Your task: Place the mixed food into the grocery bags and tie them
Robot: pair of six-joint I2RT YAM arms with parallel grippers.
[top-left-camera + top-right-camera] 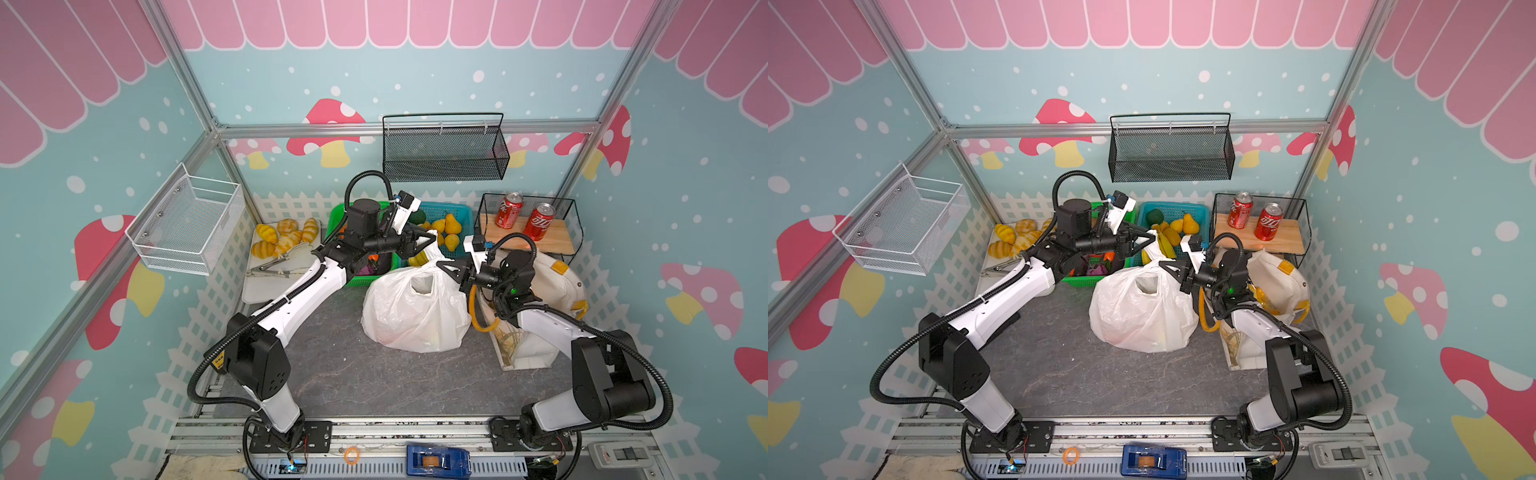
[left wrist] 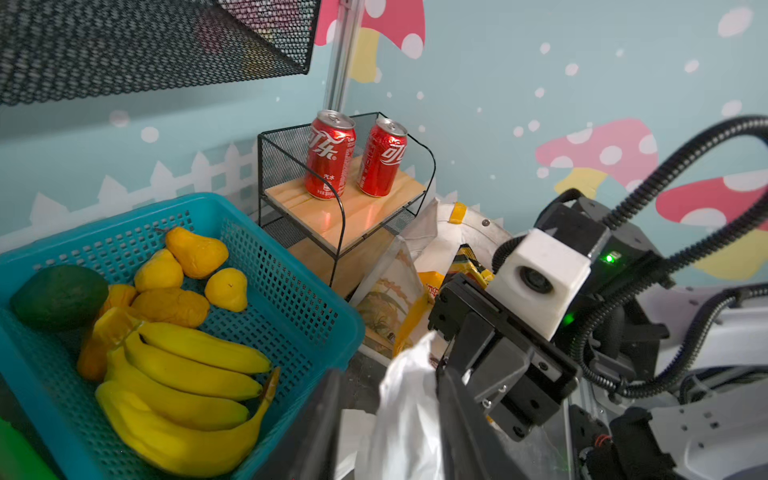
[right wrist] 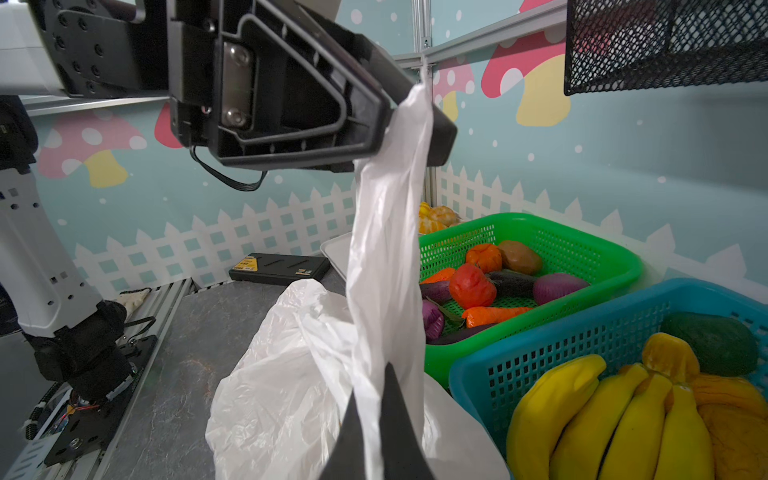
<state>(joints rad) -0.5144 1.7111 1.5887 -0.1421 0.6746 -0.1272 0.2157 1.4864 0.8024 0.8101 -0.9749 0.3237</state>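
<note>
Pinches one handle of the white plastic bag (image 1: 415, 311) on the tabletop (image 1: 332, 374), tight in right tool, left tool (image 1: 433, 238) still closing on it.

Bare tabletop (image 1: 332, 374) lies open in front; white bag (image 1: 415, 316), blue basket (image 1: 453, 206) and tote (image 1: 552, 282) crowd the back.

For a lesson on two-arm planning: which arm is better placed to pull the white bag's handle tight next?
Probably left. On the white plastic bag, the left tool is closing on the handle strand's raised end, free to pull away; the right tool pinches the same strand lower, anchoring it.
</note>
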